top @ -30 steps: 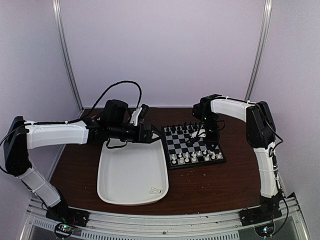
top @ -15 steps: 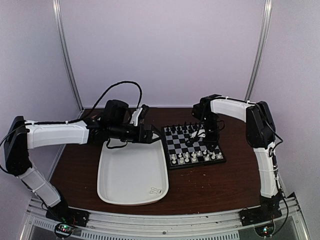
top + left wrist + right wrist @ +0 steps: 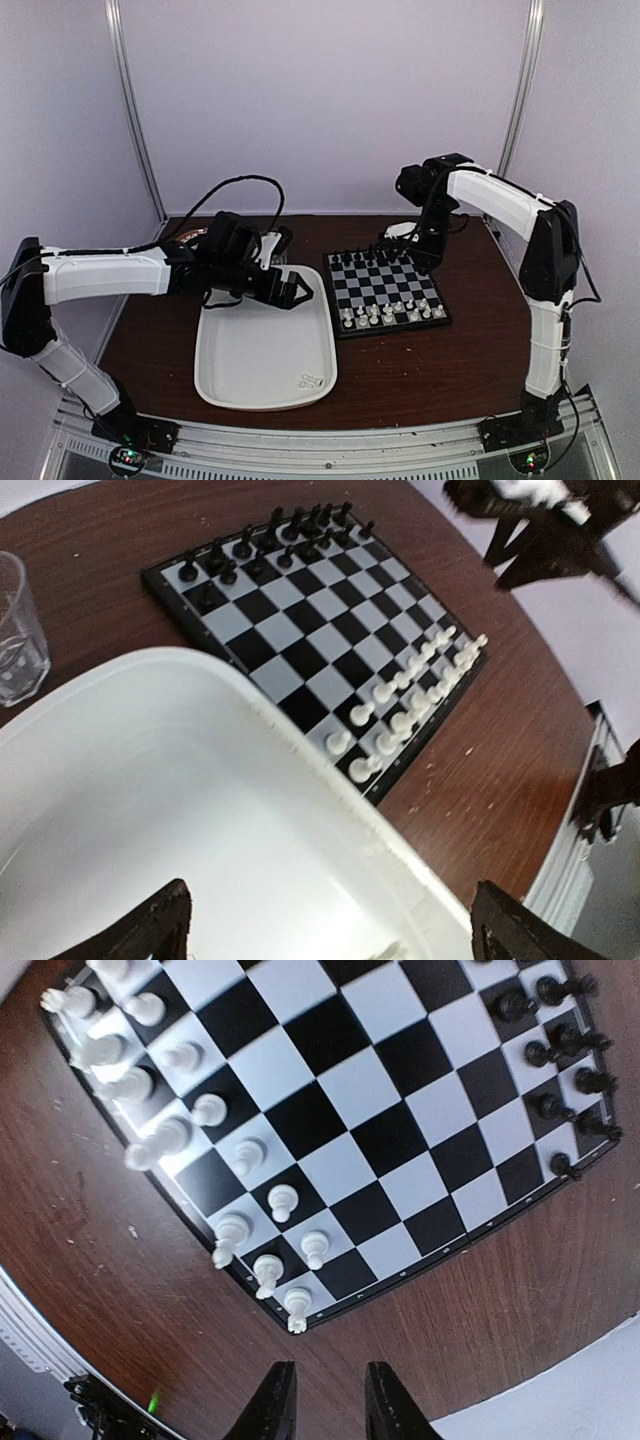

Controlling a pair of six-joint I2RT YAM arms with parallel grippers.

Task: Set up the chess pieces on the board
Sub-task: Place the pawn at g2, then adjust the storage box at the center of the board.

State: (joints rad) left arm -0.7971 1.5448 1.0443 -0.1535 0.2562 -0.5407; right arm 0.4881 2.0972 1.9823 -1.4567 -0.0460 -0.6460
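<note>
- Left gripper (image 3: 297, 291) gapes wide, empty, over the tray (image 3: 258, 350); right gripper (image 3: 325, 1402) is slightly parted, empty, by the board's (image 3: 385, 281) far-right corner.
- Chess pieces (image 3: 391, 315) line the board's near edge — a careless low sweep could topple them.

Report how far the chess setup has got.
Done: most white chess pieces stand in two rows on the board. In hand: nothing; the left pincer over the tray and the right pincer near the board are both open, empty. Left: a couple of loose pieces lying in the tray's near-right corner.
</note>
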